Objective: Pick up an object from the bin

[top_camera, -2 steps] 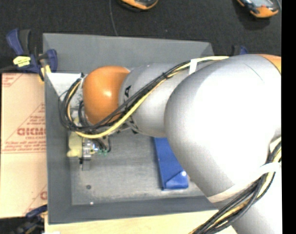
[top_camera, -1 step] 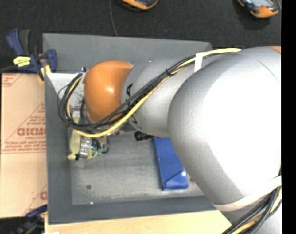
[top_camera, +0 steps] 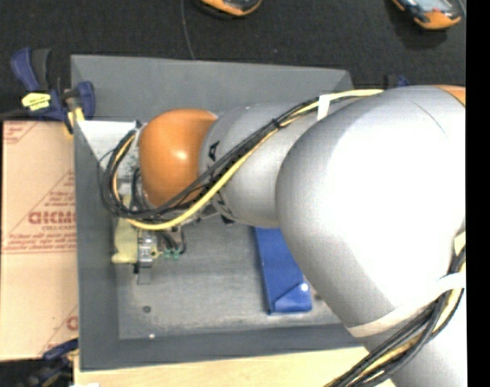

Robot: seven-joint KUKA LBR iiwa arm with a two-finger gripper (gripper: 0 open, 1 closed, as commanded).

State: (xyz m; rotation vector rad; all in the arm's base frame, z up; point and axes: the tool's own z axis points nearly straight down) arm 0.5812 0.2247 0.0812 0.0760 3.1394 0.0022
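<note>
Gripper (top_camera: 146,258) low at eight o'clock of the bin (top_camera: 213,293), hard by a pale yellow block (top_camera: 124,244).
Jaws tucked under the wrist: spread or pressed together, cannot tell. Block just beside them at nine o'clock, touching or nearly so, close to the left wall (top_camera: 96,256). Likely light and fairly stiff, perhaps foam or plastic; best pinched across its narrow sides. Little room toward nine o'clock, some risk of scraping the wall. Bare floor toward three and six o'clock, with a blue wedge (top_camera: 281,272) well apart at three o'clock.
</note>
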